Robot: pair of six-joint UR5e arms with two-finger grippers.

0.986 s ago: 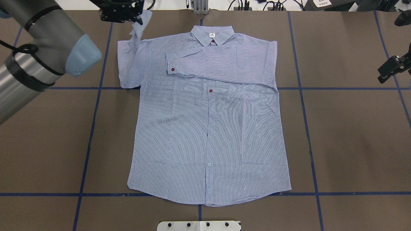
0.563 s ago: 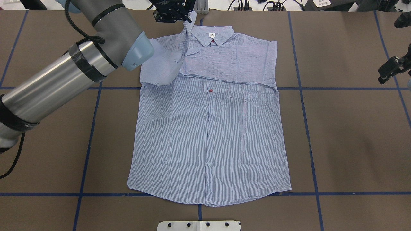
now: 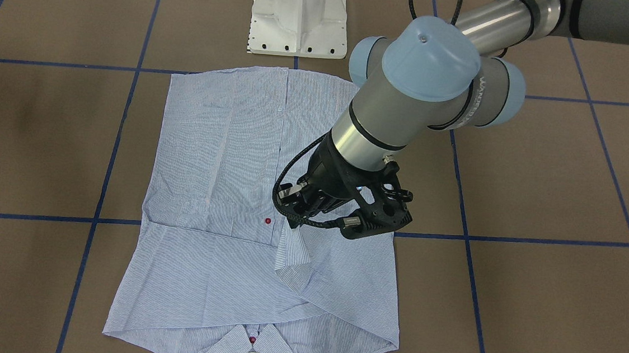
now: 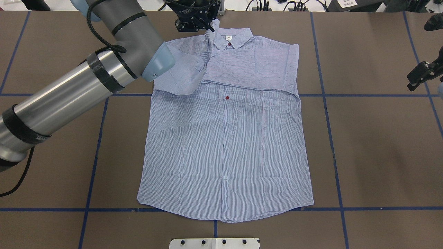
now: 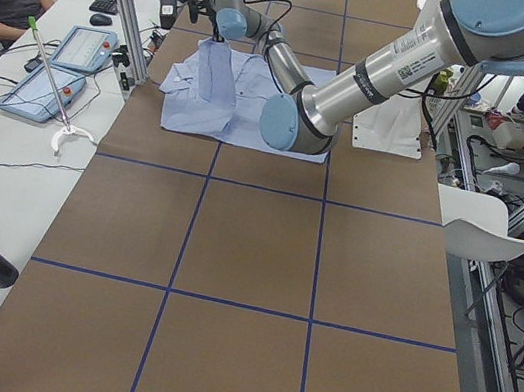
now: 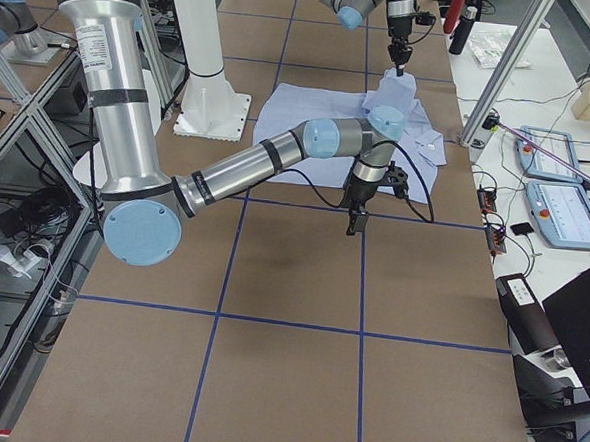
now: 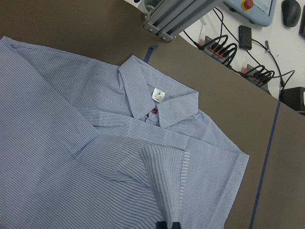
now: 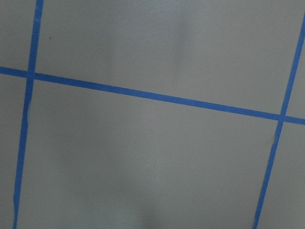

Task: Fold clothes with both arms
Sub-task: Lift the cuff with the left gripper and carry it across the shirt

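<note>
The silver-grey tubular left arm (image 4: 69, 90), with light blue joint caps, reaches diagonally forward with its wrist bent downward. Its black two-finger left gripper (image 3: 292, 223) points down, jaws clamped on a light blue striped shirt sleeve (image 3: 292, 250). The matching right arm (image 6: 248, 168) extends low, its right gripper (image 6: 358, 223) pointing straight down; jaw state indiscernible.

On the table (image 4: 380, 155) the shirt (image 4: 225, 145) lies flat, collar (image 4: 230, 36) away from the base (image 4: 214, 243), one sleeve (image 4: 249, 69) across its chest.

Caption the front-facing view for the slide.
Left gripper holds a sleeve raised over the flat striped shirt, other sleeve already folded across the chest.
</note>
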